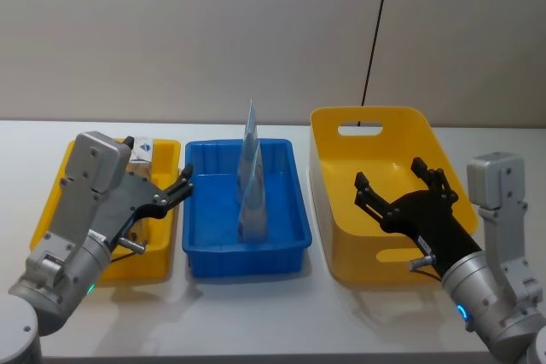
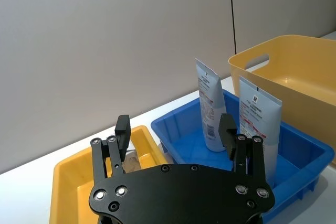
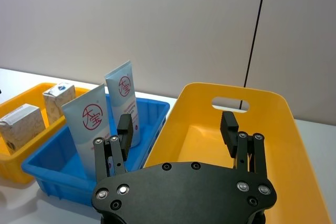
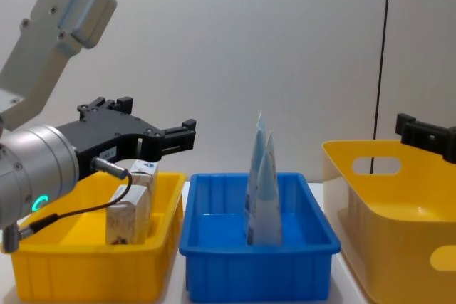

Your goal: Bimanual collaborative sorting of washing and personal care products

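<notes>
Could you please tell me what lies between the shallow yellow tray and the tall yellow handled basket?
A blue plastic bin sits between them, with two pale-blue tubes standing in it, as the head view shows.

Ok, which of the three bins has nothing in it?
The tall yellow basket with the handle slot, at the robot's right. The blue tray holds two standing tubes, the low yellow tray small packs.

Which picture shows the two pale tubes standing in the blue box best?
The right wrist view: the two slim pale-blue plastic tubes stand in the blue plastic tray with their red-logo fronts facing the camera. The left wrist view shows their barcode backs. Head and chest views see them edge-on, overlapping.
</notes>
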